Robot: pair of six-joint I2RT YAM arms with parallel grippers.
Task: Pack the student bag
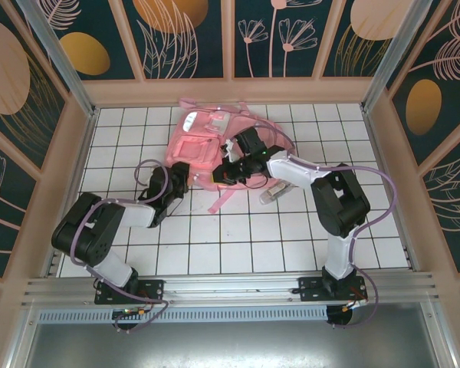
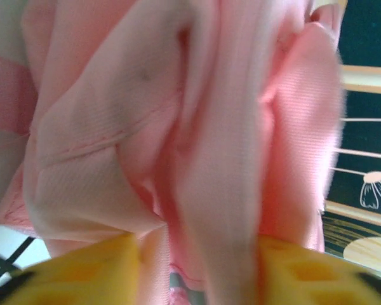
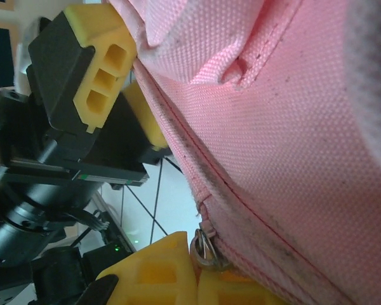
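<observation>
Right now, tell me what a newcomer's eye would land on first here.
The pink bag, lying on the far middle of the table, draws the eye first as the biggest thing there. Both arms meet at its near edge. The left gripper has pink fabric bunched in it, and the right gripper is shut beside the zip pull.

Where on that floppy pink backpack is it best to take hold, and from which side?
Probably the stitched seam of the student bag, beside the metal zipper ring, coming from the near edge facing the arms. The cloth is limp and lies slumped, so that thin, firm rim suits a two-finger pinch better than the broad panels.
</observation>
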